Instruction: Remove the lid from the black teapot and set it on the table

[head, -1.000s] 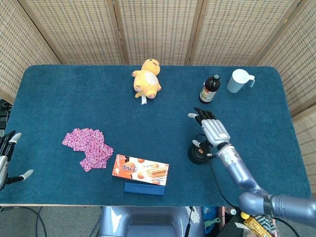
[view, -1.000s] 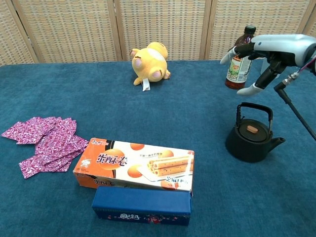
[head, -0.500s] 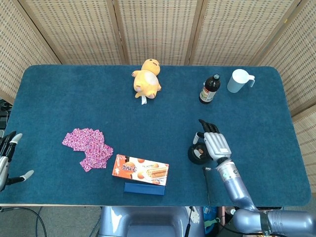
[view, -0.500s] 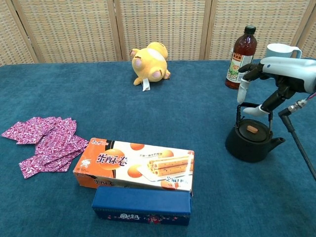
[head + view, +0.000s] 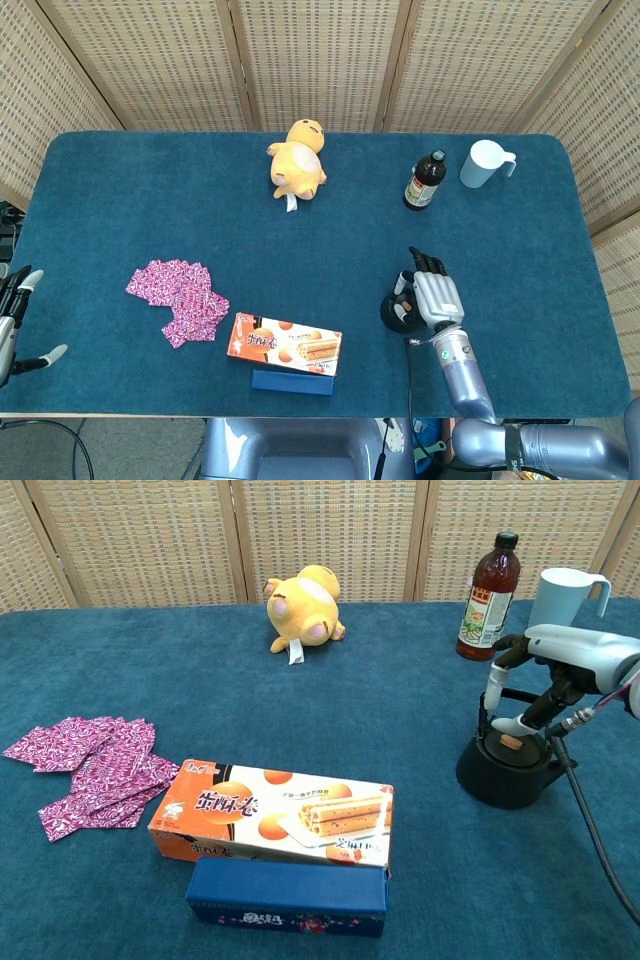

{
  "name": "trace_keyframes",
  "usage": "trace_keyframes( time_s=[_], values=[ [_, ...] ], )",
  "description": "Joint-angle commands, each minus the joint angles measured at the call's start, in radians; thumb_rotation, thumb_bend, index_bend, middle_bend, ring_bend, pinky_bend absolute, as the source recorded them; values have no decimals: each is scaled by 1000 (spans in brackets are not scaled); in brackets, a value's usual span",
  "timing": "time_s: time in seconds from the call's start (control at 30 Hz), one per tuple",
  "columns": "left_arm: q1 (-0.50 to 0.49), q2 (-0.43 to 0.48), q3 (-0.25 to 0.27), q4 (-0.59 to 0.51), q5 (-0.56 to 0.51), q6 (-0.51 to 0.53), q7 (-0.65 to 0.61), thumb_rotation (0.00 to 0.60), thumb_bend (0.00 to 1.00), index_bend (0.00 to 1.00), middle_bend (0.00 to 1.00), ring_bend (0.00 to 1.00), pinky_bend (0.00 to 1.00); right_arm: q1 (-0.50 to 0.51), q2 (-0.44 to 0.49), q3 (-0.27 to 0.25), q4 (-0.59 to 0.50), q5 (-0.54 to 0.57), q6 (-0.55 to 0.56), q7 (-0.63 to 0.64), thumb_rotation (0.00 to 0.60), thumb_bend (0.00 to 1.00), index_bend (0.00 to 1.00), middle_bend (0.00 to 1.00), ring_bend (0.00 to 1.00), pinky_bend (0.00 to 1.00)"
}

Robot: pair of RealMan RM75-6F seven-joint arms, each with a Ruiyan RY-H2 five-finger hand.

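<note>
Chest view showed the right hand directly above the black teapot, fingers spread and pointing down, holding nothing. The lid, with its orange knob, sat on the pot just below the fingertips, under the raised handle. The left hand hung open at the left bench edge, well apart.

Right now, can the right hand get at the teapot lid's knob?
Probably yes. The right hand sits right over the black teapot, fingertips beside the lid's orange knob. Only the upright handle crowds it.
</note>
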Motion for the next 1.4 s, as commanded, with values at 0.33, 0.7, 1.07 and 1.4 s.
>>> trace_keyframes(
  time_s=[0.33, 0.7, 1.07, 1.4],
  values=[
    [-1, -2, 2, -3, 3, -2, 10, 600, 106, 0, 0, 0, 0, -32, -35, -9, 52, -6, -32, 10, 600, 487, 525, 0, 0, 0],
    [-2, -1, 3, -3, 3, -2, 8, 600, 107, 0, 0, 0, 0, -50, -51, 7, 93, -14, -50, 4, 600, 487, 525, 0, 0, 0],
    [-1, -3, 3, -3, 3, -1, 11, 600, 106, 0, 0, 0, 0, -64, -49, 14, 100, -15, -71, -12, 600, 521, 527, 0, 0, 0],
    [-3, -6, 4, -2, 2, -6, 18, 600, 106, 0, 0, 0, 0, -75, -37, 12, 103, -12, -92, -14, 600, 530, 533, 0, 0, 0]
  ],
)
